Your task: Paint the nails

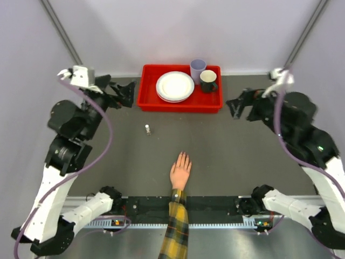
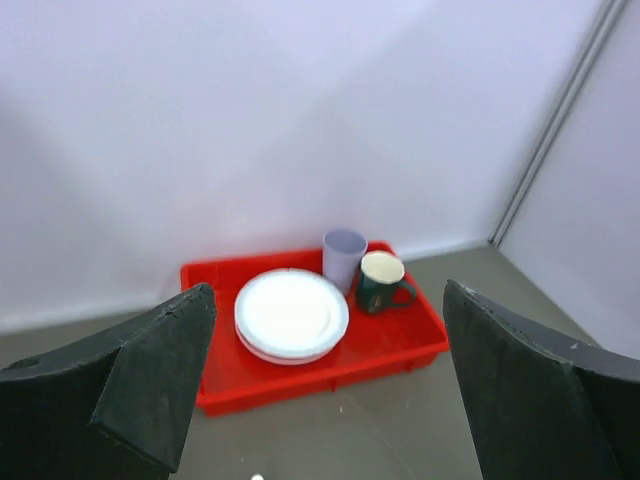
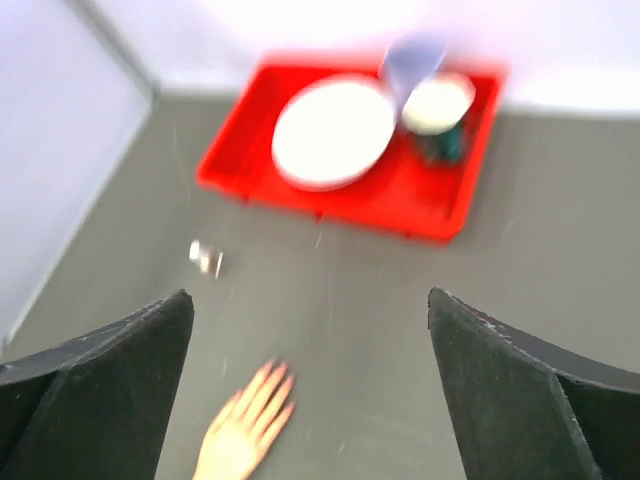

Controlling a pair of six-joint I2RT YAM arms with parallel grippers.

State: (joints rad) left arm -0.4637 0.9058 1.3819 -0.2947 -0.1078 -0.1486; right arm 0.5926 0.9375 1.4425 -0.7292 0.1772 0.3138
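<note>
The left gripper [image 1: 128, 94] has its jaws spread wide with nothing between them. It hangs above the table [image 1: 242, 156] just off the left end of the red tray [image 1: 180, 107]. The right gripper [image 1: 235, 108] mirrors it off the tray's right end, also apart and empty. Its own camera view is blurred.

Between the two arms, nearer the left one, a small bottle [image 1: 147, 129] stands upright with its cap on, well clear of the tray. Closer to the arm bases, a hand [image 1: 180, 174] in a plaid sleeve [image 1: 175, 232] lies flat, palm down. The nails [image 1: 183, 156] are at its fingertips and point toward the tray. They are too small to tell whether any polish is on them.

The tray holds a stack of plates [image 1: 175, 86], a cup [image 1: 198, 69] and a mug [image 1: 208, 81], none of which this job needs.

Nothing looks started, so the step in hand is likely fetching the bottle:
- The left gripper has the shorter path.
- It should come straight down over the bottle and close low on the body, not on the cap.
- The bottle is light and narrow, so a sideways brush from one finger could tip it.
- With the bottle held upright, the right gripper is free to take the cap
</note>
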